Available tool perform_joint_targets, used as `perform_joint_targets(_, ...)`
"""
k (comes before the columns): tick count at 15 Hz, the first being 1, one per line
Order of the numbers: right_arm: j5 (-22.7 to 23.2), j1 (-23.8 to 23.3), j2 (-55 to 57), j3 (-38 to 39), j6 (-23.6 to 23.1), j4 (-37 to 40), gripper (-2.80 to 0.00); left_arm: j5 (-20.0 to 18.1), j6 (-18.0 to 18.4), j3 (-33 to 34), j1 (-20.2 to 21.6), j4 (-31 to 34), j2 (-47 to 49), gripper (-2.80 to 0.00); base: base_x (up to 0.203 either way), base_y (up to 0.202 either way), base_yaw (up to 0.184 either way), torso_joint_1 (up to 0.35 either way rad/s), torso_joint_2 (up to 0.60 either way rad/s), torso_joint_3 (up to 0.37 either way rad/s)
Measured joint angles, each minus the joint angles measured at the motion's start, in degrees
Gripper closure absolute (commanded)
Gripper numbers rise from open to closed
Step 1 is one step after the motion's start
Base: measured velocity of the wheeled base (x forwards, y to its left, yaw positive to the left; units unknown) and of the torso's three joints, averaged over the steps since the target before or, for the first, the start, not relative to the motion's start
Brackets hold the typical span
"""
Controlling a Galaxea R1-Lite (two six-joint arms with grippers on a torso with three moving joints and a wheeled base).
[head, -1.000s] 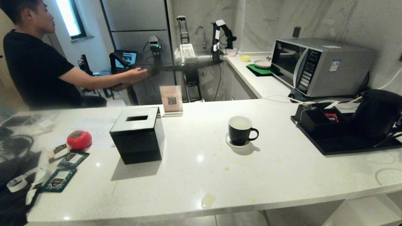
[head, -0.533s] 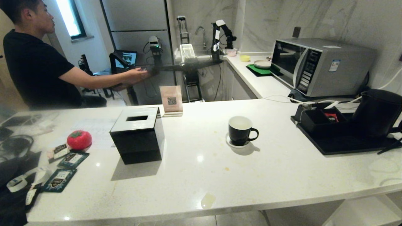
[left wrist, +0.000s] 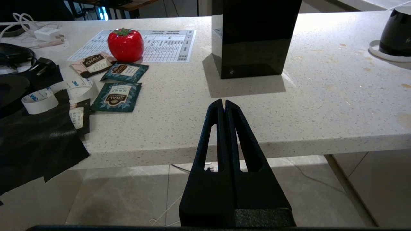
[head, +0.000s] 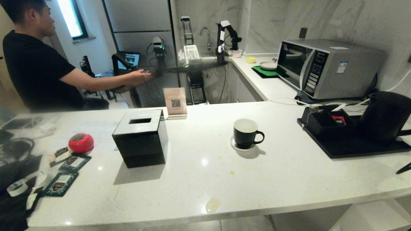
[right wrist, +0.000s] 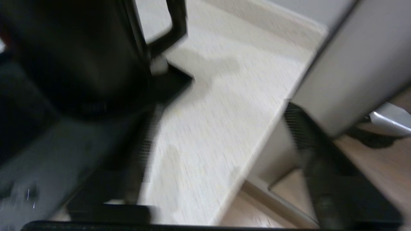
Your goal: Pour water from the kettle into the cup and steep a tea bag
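kettle (head: 387,115) tall, matte black, tapered, upright on the black tray (head: 353,148) at the counter's right end, handle side facing the right gripper (right wrist: 221,160). that gripper has dropped back from the kettle since a second ago; only a fingertip shows at the head view's right edge, jaws apart, empty. cup (head: 246,133) black, white inside, on its saucer (head: 236,147) mid-counter, unmoved. left gripper (left wrist: 223,106) closed, parked above counter height, just out past the near edge.

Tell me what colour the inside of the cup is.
White inside, black outside; the cup shows this best in the head view.
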Motion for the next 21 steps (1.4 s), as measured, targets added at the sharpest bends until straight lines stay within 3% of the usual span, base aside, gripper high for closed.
perform_joint_targets(7, 1.51, 1.19, -16.91, 19.09, -2.54, -0.12, 0.00, 0.00, 0.02, 0.00, -0.02, 0.00, 0.00, 0.00, 0.000, 0.000, 0.000, 0.000, 0.00, 0.000)
perform_joint_targets(12, 2.00, 9.85, -37.51, 37.06, -3.84, 1.45, 0.00, 0.00, 0.01, 0.00, -0.02, 0.00, 0.00, 0.00, 0.000, 0.000, 0.000, 0.000, 0.00, 0.000)
perform_joint_targets(17, 2.02, 17.77, -62.33, 42.24, -6.40, 16.08, 0.00, 0.00, 0.00, 0.00, -0.02, 0.00, 0.00, 0.00, 0.000, 0.000, 0.000, 0.000, 0.00, 0.000)
perform_joint_targets(21, 2.88, 28.59, -81.57, 42.95, -10.02, 28.58, 0.00, -0.02, 0.00, 0.00, -0.02, 0.00, 0.00, 0.00, 0.000, 0.000, 0.000, 0.000, 0.00, 0.000)
